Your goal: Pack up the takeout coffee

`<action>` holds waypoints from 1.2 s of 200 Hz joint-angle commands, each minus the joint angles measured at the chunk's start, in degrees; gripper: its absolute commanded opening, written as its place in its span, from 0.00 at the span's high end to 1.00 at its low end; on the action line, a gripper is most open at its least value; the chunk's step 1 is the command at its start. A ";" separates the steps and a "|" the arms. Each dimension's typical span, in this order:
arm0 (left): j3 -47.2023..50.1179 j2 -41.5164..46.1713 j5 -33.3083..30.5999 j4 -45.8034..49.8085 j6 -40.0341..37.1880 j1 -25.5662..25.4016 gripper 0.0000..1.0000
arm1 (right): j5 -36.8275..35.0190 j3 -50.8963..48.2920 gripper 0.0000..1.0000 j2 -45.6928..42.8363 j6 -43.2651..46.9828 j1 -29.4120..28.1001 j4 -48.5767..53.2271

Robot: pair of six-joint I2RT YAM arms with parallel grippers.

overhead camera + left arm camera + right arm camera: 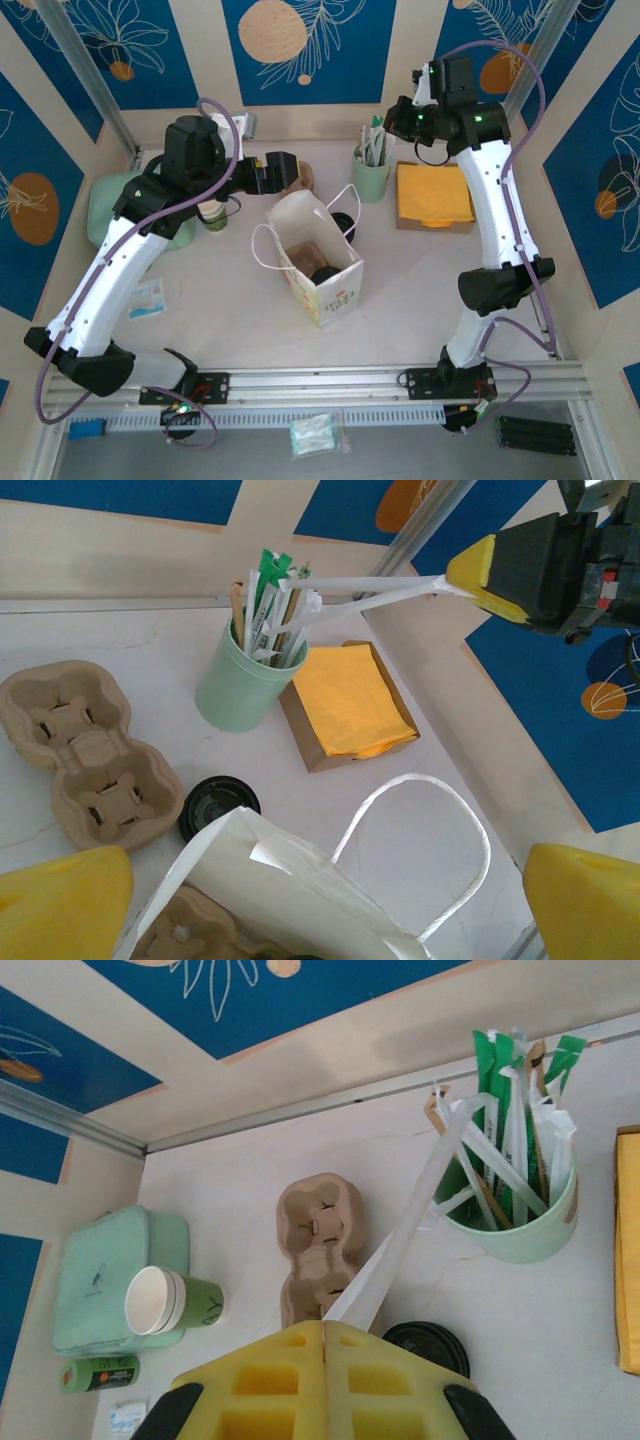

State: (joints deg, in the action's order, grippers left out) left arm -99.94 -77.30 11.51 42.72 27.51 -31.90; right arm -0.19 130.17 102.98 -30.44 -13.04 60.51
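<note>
- The table (420, 290) is seen to carry all the items, with both arms bolted at its near edge.
- A white paper bag (335, 290) is stood open in the middle of the table, its handles raised.
- A mint-green box (100, 1270) is placed at the far left.
- A brown tray of orange napkins (350, 700) is set just beside a green tumbler (230, 695) packed with wrapped sticks.
- A pulp cup carrier (85, 745) is laid empty behind the bag.
- The left gripper (322, 890) is held above the bag's mouth, its jaws spread wide and nothing gripped.
- The right gripper (325, 1330) is closed on a white wrapped straw (400, 1240), whose far end is lodged among the sticks in the tumbler.
- The takeout coffee (325, 272) is seen low inside the bag as a dark round lid; its sides are hidden.
- A stack of lidless cups (175, 1302) is stood against the mint-green box.
- A stack of loose black lids (215, 805) is laid between the carrier and the bag.
</note>
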 commanded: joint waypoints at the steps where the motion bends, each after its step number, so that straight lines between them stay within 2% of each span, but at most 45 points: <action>1: 0.01 0.42 -0.52 0.34 -0.70 0.27 0.01 | 0.26 -1.73 1.00 0.31 -0.72 1.14 -1.79; 99: 0.01 0.34 -0.35 -0.10 -0.52 0.27 0.01 | 1.50 -1.70 1.00 5.04 -1.55 2.93 -2.85; 207: 0.16 0.45 -0.01 -0.21 0.35 0.32 0.01 | 3.85 4.29 1.00 18.73 -2.60 3.14 -1.23; 240: 0.01 0.57 0.01 -0.10 0.70 0.32 0.01 | 4.75 9.32 0.67 21.60 -1.78 3.11 1.77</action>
State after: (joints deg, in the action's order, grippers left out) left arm -99.81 -77.30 11.53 42.70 27.94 -31.90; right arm 2.44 134.98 123.66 -33.06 -10.15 59.18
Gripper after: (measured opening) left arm 0.994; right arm 0.246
